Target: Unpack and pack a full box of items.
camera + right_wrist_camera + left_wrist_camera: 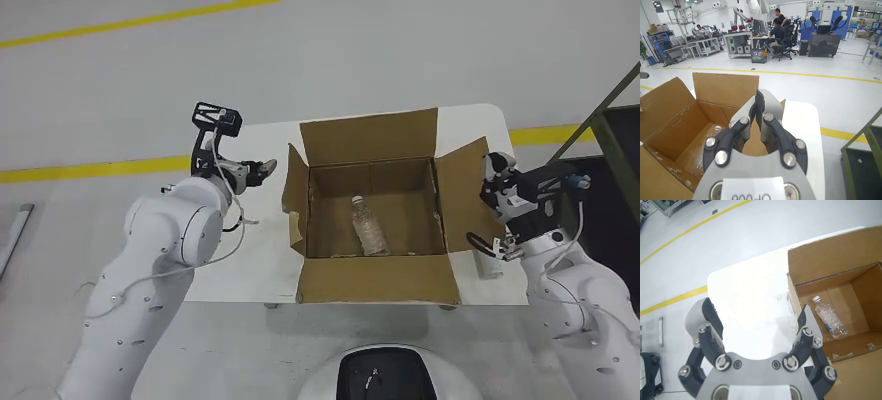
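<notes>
- Currently the cardboard box sits mid-table with its flaps folded outward, probably so an arm can come straight down into it. Its brown corrugated walls look stiff, and torn paper scraps fringe the flap edges.
- One clear plastic bottle lies on its side on the box floor near the centre, its white cap pointing to about 12 o'clock. Its thin, ribbed, crinkled wall suggests it is light, would dent under a hard squeeze, and could roll if nudged.
- At the box's 9 o'clock, the left gripper hovers above bare tabletop with its jaws spread wide and nothing between them. That pose seems to suit a reach over the near wall. Its pads are black ribbed rubber on grey metal fingers.
- At the box's 3 o'clock, the right gripper hangs over the outer flap. Its fingers are pressed together on nothing, and it is kept out of the opening.
- Under it all, the table is a smooth white slab with rounded corners.
- Judging by the single bottle inside, the box is near empty. Whether that is late unpacking or early packing, I cannot tell.
</notes>
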Tool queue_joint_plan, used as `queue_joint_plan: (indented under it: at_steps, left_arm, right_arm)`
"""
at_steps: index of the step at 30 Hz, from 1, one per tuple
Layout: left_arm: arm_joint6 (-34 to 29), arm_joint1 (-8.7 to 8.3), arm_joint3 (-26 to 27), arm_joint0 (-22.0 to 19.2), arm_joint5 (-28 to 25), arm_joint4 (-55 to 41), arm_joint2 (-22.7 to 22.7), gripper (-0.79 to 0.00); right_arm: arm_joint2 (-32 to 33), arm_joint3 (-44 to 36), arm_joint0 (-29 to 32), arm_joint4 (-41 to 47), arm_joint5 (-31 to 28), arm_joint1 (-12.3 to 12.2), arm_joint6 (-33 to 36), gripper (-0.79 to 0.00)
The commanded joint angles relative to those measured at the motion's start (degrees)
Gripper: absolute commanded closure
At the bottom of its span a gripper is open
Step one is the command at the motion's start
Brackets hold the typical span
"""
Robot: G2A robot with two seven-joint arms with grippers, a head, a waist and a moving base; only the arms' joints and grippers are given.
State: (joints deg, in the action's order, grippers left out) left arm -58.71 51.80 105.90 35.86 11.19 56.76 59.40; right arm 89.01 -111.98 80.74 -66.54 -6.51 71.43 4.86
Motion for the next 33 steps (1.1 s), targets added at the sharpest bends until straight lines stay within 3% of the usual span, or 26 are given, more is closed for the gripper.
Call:
queue_joint_plan:
  at_steps: [1, 5, 9, 14, 26, 33]
  left_arm:
    - [0.5, -0.81, 1.17, 3.87, -2.87, 0.19, 2.99, -0.785]
    - [1.25, -1.76, 3.51, 10.45, -4.29, -0.96, 7.4, -0.785]
    - [1.41, -2.42, 5.71, 16.47, -7.59, 0.36, 9.0, -0.785]
    - [1.14, -2.69, 8.1, 20.9, -7.66, 1.46, 10.56, -0.785]
    - [0.8, -2.61, 9.37, 21.69, -8.14, 1.16, 11.0, -0.785]
    - [0.8, -2.61, 9.37, 21.69, -8.14, 1.16, 11.0, -0.785]
  right_arm:
    - [-0.09, 0.0, -0.03, -0.12, -0.08, 0.0, 0.03, 0.0]
    - [-0.32, -0.05, -0.35, -0.3, -0.05, 0.01, 0.33, 0.0]
    - [-0.45, -0.08, -0.91, -0.09, 0.01, 0.02, 0.84, 0.0]
    - [0.95, -1.07, -1.65, 0.09, 0.76, -0.15, 5.04, 0.0]
    - [12.81, -5.39, -0.4, -3.14, -4.82, -1.98, 22.97, 0.0]
    - [17.89, -5.89, 3.75, -4.04, -0.71, -2.26, 29.79, 0.0]
